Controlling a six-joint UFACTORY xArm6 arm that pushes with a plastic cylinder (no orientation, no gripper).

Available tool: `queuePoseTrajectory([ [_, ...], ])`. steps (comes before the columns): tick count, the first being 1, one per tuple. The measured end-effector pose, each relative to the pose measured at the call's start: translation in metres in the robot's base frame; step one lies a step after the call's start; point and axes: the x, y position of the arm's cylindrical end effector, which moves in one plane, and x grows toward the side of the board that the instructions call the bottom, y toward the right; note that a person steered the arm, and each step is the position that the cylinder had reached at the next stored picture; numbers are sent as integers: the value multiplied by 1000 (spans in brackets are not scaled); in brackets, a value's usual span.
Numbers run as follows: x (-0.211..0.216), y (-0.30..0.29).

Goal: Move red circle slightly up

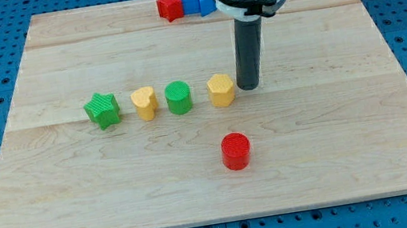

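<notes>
The red circle [236, 150] lies on the wooden board [336, 134], below the middle. My tip [249, 87] rests on the board above and a little to the right of it, close to the right side of the yellow hexagon [221, 90]. The tip stands well apart from the red circle.
A row runs across the middle: green star [102, 110], yellow heart [144, 103], green circle [178, 97], then the yellow hexagon. At the view's top edge of the board lie a red star [169, 6] and blue blocks [197, 0], partly hidden behind the arm.
</notes>
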Motion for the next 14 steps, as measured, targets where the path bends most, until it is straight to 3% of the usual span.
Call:
queuePoseTrajectory([
  [3,0,-11],
  [4,8,69],
  [5,73,94],
  [6,127,83],
  [7,152,26],
  [8,154,-38],
  [9,136,-49],
  [11,97,-24],
  [13,91,-55],
  [14,67,9],
])
